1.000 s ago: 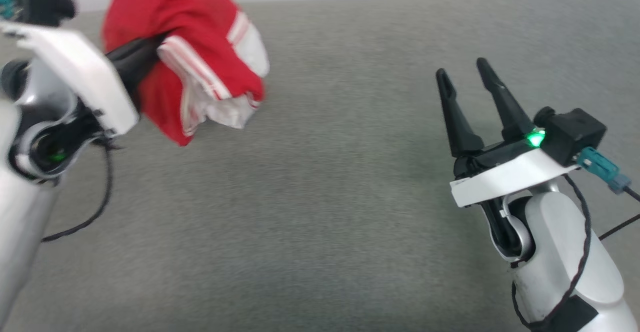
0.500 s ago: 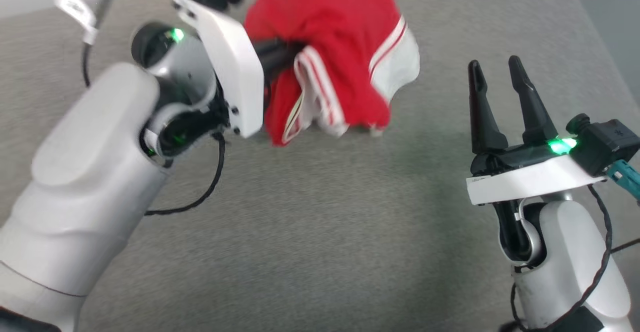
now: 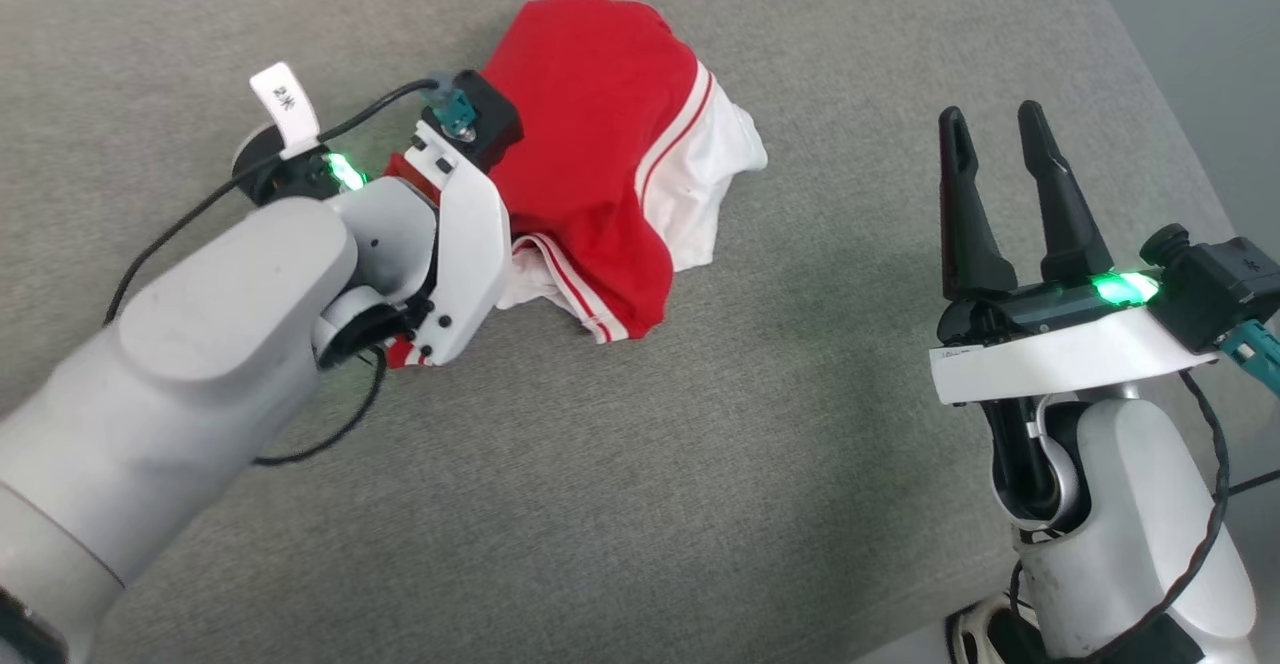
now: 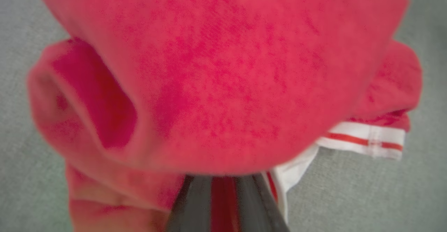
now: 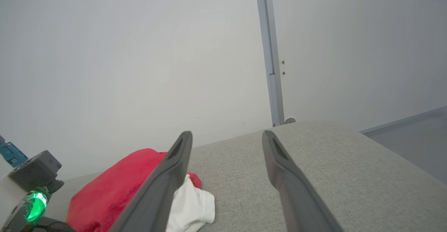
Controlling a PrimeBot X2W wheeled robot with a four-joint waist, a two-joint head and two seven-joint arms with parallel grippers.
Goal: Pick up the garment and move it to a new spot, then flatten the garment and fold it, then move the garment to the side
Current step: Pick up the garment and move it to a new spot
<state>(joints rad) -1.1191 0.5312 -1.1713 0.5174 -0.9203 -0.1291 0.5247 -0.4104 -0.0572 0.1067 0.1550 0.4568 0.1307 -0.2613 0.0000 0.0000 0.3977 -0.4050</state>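
Observation:
The garment point(image 3: 590, 134), a red T-shirt with white sleeves and striped trim, lies bunched on the grey surface at the upper middle of the head view. My left arm's white wrist plate point(image 3: 468, 234) sits at the garment's left edge, and the fingers are buried under the fabric. In the left wrist view my left gripper point(image 4: 223, 200) is shut on a fold of the garment point(image 4: 223, 67), with red cloth between the dark fingers. My right gripper point(image 3: 992, 129) stands open and holds nothing, to the right of the garment and apart from it. The right wrist view shows the right gripper point(image 5: 227, 137) and the garment point(image 5: 115, 186) at lower left.
The grey fabric-covered surface point(image 3: 700, 444) stretches all around the garment. Its right edge point(image 3: 1150, 74) runs down just beyond my right gripper, with grey floor past it. A pale wall and a vertical grey post point(image 5: 270, 67) stand behind the surface.
The head camera has swung. My left gripper has come down with the garment, which hung in the air before and now rests on the surface. The right gripper stays open.

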